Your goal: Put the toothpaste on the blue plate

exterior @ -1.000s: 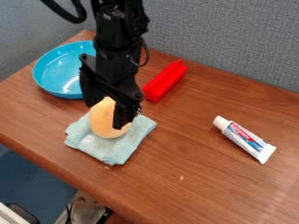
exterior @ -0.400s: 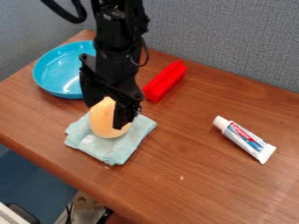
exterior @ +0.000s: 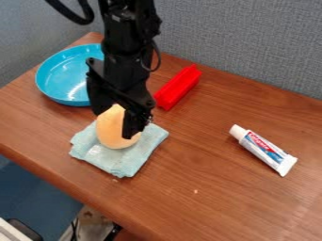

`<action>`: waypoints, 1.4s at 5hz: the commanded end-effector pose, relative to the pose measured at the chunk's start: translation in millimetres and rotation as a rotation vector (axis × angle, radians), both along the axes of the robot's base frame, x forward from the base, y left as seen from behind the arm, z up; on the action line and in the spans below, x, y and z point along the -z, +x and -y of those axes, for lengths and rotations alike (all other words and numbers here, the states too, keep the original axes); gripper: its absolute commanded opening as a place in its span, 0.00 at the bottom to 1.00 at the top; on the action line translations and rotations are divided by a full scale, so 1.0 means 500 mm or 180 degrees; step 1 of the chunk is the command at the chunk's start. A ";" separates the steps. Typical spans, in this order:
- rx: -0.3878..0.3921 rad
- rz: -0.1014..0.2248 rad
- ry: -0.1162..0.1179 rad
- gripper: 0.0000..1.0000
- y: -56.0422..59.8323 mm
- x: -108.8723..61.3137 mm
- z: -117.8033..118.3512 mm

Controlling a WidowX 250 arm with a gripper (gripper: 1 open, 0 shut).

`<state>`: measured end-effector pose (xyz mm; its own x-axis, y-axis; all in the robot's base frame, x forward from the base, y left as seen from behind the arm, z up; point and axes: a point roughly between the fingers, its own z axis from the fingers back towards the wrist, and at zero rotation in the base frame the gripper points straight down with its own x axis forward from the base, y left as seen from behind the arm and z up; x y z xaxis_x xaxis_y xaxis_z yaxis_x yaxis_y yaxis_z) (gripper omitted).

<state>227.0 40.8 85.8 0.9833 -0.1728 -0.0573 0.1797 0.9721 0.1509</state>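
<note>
Brown wood grain covers the table, and nothing on it has shifted since the earlier frames: the arm and every object sit exactly as they did a second ago. The black gripper points straight down over an orange, egg-shaped object resting on the teal cloth; its fingers stand spread wide on either side of that object, and whether they touch it cannot be told. The toothpaste lies flat near the right edge, cap toward the middle, well apart from the gripper and untouched. The plate sits at the far left corner, just behind the arm. A red block lies between plate and toothpaste, near the back edge. A grey wall runs behind the table. The cloth lies close to the front edge. Bare wood stretches between cloth and toothpaste, and along the front right.
</note>
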 end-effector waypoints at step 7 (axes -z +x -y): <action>-0.0204 -0.0007 -0.0065 1.00 0.012 0.004 0.003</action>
